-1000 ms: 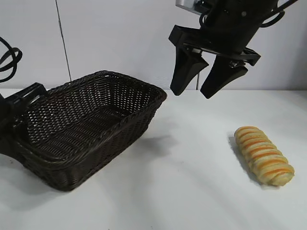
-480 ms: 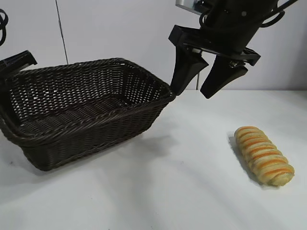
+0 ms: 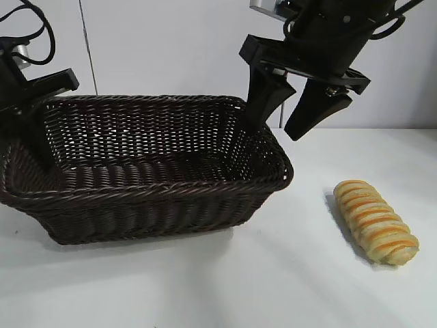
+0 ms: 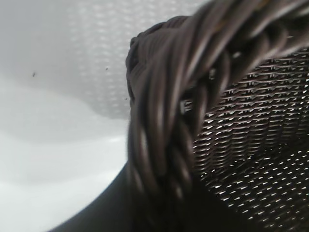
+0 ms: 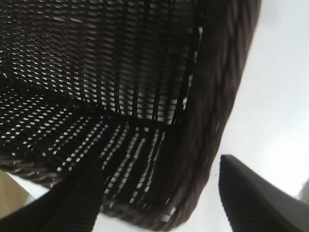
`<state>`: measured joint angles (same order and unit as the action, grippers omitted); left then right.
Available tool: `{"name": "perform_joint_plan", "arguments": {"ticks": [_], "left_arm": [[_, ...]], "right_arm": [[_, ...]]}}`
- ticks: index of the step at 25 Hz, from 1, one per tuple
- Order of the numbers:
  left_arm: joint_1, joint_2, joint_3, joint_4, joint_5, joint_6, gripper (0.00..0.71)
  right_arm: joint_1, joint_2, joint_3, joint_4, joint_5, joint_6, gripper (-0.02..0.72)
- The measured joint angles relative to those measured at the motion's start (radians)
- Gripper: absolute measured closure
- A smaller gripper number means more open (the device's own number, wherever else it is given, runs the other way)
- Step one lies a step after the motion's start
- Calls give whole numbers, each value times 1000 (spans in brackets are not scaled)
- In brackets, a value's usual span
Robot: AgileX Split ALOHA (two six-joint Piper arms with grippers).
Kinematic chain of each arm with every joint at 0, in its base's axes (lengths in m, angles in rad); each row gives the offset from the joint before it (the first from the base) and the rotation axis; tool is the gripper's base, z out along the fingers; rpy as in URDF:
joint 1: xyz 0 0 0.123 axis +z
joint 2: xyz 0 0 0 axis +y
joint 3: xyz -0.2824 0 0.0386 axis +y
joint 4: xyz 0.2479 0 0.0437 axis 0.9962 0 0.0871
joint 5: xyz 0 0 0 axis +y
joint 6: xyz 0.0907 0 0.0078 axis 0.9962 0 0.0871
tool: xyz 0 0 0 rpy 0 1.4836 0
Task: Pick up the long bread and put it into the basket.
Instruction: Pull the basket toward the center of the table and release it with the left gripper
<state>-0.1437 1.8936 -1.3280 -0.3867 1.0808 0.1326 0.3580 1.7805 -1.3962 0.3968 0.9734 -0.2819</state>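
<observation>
The long bread [image 3: 375,222], golden-tan with orange stripes, lies on the white table at the right, apart from everything. The dark brown wicker basket [image 3: 157,195] is held up lengthwise over the left and middle of the table. My left gripper [image 3: 27,147] is shut on the braided rim [image 4: 164,121] at the basket's left end. My right gripper [image 3: 272,133] hangs open and empty in the air over the basket's right end, up and left of the bread. In the right wrist view the basket's end wall [image 5: 212,106] lies between and below its spread fingers [image 5: 256,193].
The white tabletop [image 3: 300,287] lies bare in front of the basket and around the bread. A light wall [image 3: 171,48] stands behind the table.
The left gripper has swung the basket round and pulled it rightward, so its right end now lies under the right gripper. The right gripper and the bread have not moved.
</observation>
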Motion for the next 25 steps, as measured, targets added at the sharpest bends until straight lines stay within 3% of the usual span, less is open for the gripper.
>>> {"name": "perform_joint_plan", "arguments": {"ticks": [9, 21, 23, 25], "left_arm": [[0, 89, -68, -44, 0, 41, 612], [0, 134, -69, -48, -26, 56, 611], [0, 134, -69, -50, -28, 57, 584], [0, 134, -70, -57, -31, 57, 500]], "right_arm": [[0, 0, 0, 0, 0, 0, 208], [0, 0, 0, 3, 0, 0, 208], [0, 0, 0, 3, 0, 0, 208], [0, 0, 0, 3, 0, 0, 208]]}}
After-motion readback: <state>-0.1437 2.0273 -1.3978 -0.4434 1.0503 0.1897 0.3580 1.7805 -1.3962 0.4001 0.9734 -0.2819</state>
